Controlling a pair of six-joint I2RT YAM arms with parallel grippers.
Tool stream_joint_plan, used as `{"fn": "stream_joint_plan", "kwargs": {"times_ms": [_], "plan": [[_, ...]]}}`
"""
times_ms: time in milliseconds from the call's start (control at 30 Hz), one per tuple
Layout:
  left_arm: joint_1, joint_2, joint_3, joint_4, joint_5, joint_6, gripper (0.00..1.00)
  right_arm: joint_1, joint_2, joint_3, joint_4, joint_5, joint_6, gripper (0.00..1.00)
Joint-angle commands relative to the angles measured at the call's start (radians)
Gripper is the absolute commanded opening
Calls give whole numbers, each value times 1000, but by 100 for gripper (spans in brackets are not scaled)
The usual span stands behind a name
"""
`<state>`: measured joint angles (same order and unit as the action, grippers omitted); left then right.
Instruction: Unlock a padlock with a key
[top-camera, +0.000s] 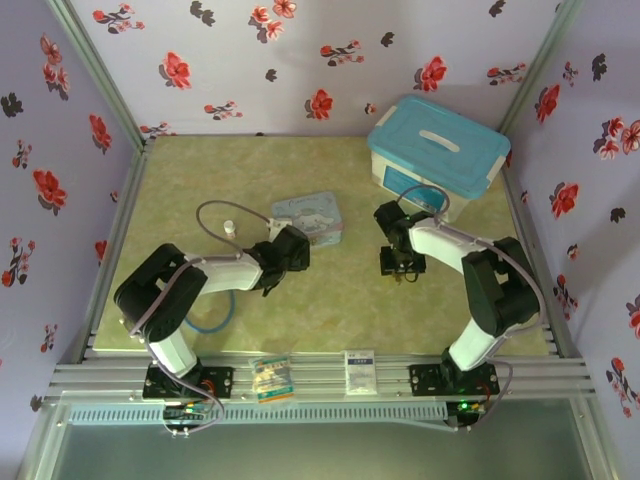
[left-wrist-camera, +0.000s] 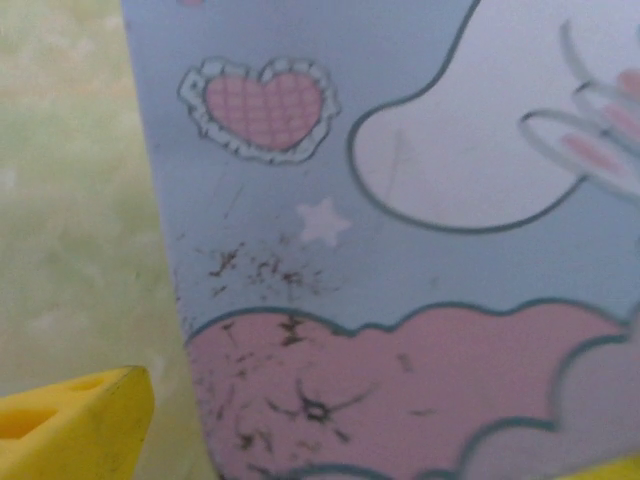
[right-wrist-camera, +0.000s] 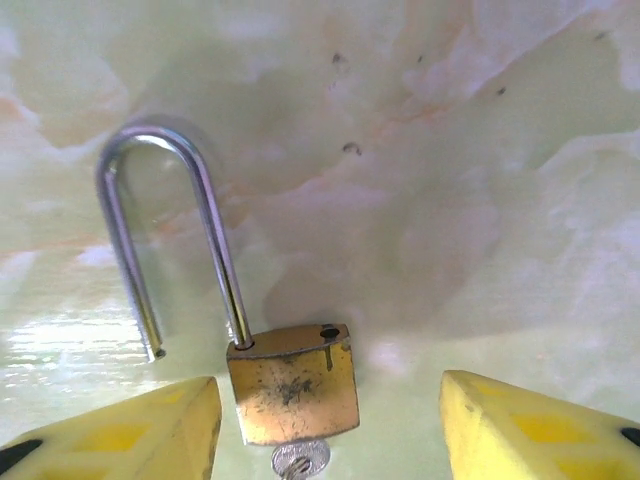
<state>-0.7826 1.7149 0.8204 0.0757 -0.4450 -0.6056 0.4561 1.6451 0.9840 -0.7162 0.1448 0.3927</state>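
Trouble seen from above is slight: the right pincer (top-camera: 400, 268) hangs low over the worktop (top-camera: 330, 310), well apart from the left pincer (top-camera: 288, 250) beside the cartoon tin (top-camera: 312, 218). At the left wrist, yellow fingertips (left-wrist-camera: 75, 420) stand apart over the tin's lid, gripping nothing. At the right wrist, the padlock (right-wrist-camera: 293, 383) lies flat between wide-spread fingers (right-wrist-camera: 130, 430), untouched, its shackle (right-wrist-camera: 170, 230) swung free and the key (right-wrist-camera: 300, 460) in its base (a careless closing could, I judge, skid the lock or knock the key out).
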Motion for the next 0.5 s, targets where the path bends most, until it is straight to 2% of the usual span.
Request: {"fn": "stream_joint_plan", "kwargs": {"times_ms": [0, 167, 267, 333, 433, 467], "plan": [[42, 37, 81, -19, 2, 55, 89, -8, -88, 26, -9, 47, 1, 62], [59, 35, 135, -58, -4, 115, 91, -24, -245, 5, 40, 60, 22, 68], [94, 5, 155, -101, -4, 137, 92, -56, -349, -25, 83, 63, 33, 81], [92, -58, 137, -101, 3, 139, 93, -89, -421, -53, 122, 57, 43, 88], [76, -206, 116, -152, 4, 136, 95, -143, -540, -118, 210, 57, 40, 93], [74, -273, 99, -155, 7, 139, 96, -159, -578, -150, 249, 82, 38, 99]]}}
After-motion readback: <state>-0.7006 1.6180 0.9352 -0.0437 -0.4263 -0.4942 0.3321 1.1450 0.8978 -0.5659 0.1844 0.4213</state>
